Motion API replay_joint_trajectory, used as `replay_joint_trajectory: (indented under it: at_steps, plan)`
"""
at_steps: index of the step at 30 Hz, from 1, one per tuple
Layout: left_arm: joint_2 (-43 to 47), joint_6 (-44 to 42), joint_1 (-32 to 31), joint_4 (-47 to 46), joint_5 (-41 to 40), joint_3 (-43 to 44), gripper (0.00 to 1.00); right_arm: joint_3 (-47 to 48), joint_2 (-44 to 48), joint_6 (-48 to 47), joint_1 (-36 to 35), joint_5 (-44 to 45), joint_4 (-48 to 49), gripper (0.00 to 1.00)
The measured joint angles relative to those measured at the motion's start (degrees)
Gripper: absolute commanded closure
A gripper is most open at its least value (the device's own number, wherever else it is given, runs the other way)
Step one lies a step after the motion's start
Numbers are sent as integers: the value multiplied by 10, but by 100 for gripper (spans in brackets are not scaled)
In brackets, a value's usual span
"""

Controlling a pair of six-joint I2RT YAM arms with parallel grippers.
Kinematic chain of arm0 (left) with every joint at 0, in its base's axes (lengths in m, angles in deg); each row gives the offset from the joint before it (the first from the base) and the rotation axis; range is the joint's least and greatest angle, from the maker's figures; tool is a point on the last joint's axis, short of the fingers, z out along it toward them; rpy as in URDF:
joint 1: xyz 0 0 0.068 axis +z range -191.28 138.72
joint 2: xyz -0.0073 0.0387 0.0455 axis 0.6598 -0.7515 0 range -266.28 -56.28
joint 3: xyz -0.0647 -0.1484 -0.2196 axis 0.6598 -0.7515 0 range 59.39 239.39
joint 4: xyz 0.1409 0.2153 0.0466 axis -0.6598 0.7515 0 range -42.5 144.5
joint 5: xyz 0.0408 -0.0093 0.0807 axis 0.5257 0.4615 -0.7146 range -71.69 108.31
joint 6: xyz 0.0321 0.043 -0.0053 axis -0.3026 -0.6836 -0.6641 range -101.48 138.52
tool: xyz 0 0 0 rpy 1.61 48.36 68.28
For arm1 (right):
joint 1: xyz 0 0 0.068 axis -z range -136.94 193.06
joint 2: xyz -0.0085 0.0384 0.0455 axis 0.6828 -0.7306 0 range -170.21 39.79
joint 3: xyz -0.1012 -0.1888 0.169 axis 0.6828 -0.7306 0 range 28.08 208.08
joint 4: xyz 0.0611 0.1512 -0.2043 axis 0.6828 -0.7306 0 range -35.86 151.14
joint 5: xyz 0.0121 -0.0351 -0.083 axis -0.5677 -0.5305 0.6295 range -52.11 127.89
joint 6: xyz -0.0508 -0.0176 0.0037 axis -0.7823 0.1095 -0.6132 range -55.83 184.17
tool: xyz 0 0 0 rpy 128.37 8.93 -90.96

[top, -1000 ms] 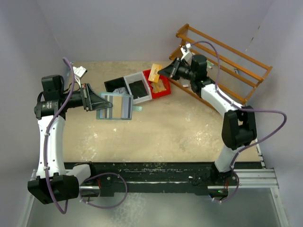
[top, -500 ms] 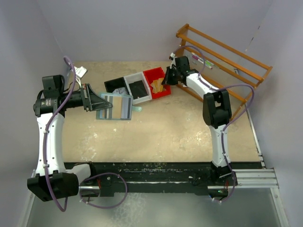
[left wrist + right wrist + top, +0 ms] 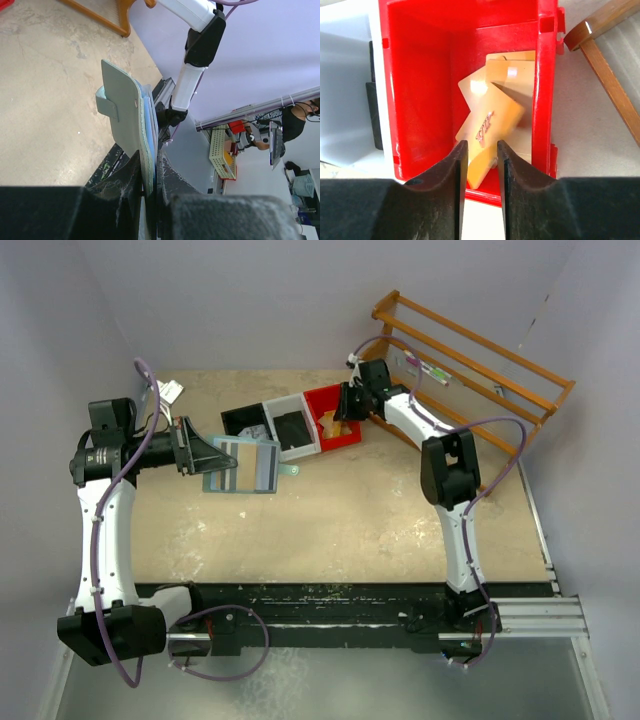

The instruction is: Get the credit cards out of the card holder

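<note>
The left gripper (image 3: 150, 176) clamps one card holder (image 3: 125, 110). The right gripper (image 3: 481, 151), narrowly parted, hangs over at least two credit cards (image 3: 492, 117) in one red bin (image 3: 420, 75).

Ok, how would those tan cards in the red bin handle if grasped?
Likely stiff: the cards keep flat faces while overlapping. Probably slippery, given their glossy highlights. They look thin, so a push may slide them across the red bin.

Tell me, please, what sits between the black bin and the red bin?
The grey bin sits between the black bin and the red bin, all three in one row; the top view shows it.
</note>
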Motion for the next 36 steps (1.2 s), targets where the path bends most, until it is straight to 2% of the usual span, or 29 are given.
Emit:
replay_joint_trajectory:
  at_steps: [8,11,13,14,15,16,20,25,27,30,34,36]
  plan:
    - [0,-2,0,6,0,1,100,-12,23,-31,-23,88,-12,39]
    - [2,-9,0,10,0,1,100,-67,100,-38,-37,113,-10,29]
    - [3,-17,0,16,0,1,100,-111,179,-42,-46,112,9,19]
    - [3,-22,0,21,1,1,99,-126,212,-42,-50,108,16,9]
    - [3,-31,0,27,2,1,99,-149,260,-43,-55,83,40,1]
    - [3,-38,0,34,3,1,98,-165,300,-42,-59,53,59,0]
    - [1,-88,0,70,11,5,97,-188,419,-46,-84,-145,144,0]
    - [-8,-193,-16,141,8,22,96,-171,426,-79,-161,-294,156,0]
    - [-15,-236,-32,170,-3,28,96,-171,407,-93,-193,-327,144,0]
    - [-22,-281,-48,198,-24,29,96,-168,372,-116,-233,-353,111,5]
    - [-29,-319,-64,222,-46,32,96,-155,335,-138,-262,-368,66,20]
    - [-29,-330,-70,227,-52,32,96,-150,328,-143,-267,-377,52,31]
